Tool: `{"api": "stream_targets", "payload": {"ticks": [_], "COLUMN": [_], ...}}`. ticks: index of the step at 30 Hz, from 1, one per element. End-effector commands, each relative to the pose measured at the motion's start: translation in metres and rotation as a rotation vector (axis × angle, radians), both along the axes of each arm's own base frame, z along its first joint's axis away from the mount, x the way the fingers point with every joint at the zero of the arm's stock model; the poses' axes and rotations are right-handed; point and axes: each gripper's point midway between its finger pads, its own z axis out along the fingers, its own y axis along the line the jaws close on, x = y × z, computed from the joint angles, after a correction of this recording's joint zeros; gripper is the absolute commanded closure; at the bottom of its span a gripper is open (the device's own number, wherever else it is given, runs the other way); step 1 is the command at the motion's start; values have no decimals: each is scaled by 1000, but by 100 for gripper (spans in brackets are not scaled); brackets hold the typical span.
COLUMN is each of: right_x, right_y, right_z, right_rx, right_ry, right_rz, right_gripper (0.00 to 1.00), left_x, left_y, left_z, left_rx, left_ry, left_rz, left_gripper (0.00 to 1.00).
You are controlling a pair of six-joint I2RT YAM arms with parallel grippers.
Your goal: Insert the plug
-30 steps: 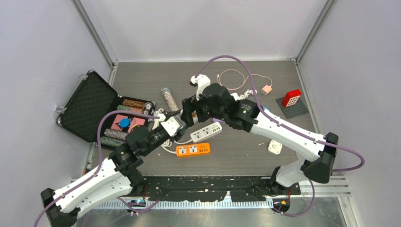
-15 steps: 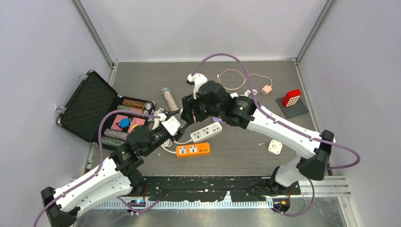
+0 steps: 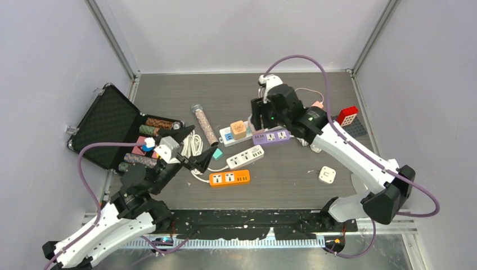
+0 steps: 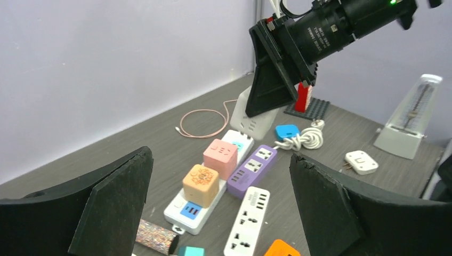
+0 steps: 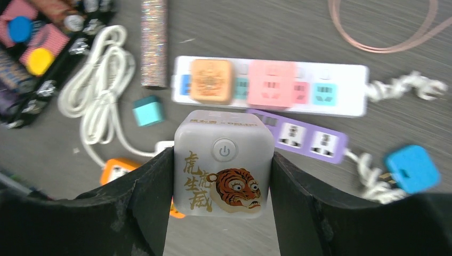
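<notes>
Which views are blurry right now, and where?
Right wrist: the gripped white cube is sharp, the purple strip beneath slightly smeared. Left wrist: the pink cube is crisp, own fingers dark, little detail. Top external: sharp, even light.

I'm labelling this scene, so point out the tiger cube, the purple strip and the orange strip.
tiger cube (image 5: pixel 223 162), right wrist view, its printed front face.
purple strip (image 5: pixel 308 140), right wrist view, top face between sockets.
orange strip (image 3: pixel 229 178), top external view, middle of its top.

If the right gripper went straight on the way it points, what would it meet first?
Probably the white power strip with the cubes on it, or the table behind it, beyond the white tiger-print cube plug held in the right gripper; depth is unclear.
</notes>
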Motion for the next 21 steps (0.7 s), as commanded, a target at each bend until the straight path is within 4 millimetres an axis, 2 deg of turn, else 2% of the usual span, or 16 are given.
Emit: {"api": "stream_targets", "payload": {"ticks": [1, 4, 8, 11, 12, 14, 18, 21], "right_x": [29, 47, 68, 82, 87, 99, 119, 133], "right_y": [-44, -72, -91, -85, -89, -89, -94, -96], "right_z": [16, -7, -28, -46, -50, -73, -87, -90], "right_rx": [-34, -101, -116, -85, -99, -129, -184, -210], "right_ry": [-138, -123, -104, -69, -63, -21, -25, -54], "right_rz": [-52, -97, -87, -16, -10, 9, -5, -2], "right_gripper": [95, 95, 95, 95, 95, 95, 95, 95], "left_x": [-15, -23, -31, -34, -36, -37, -39, -38], "left_y": [0, 0, 0, 0, -1, -2, -3, -3], "left_z": [13, 13, 12, 9, 8, 4, 1, -1], "left_rx": [-82, -93, -116, -146, -156, -172, -197, -197], "left_ry": [38, 40, 70, 126, 136, 153, 163, 165], "left_rz": [-66, -104, -136, -149, -158, -169, -180, -175], "left_gripper": [0, 1, 0, 0, 0, 0, 0, 0]}}
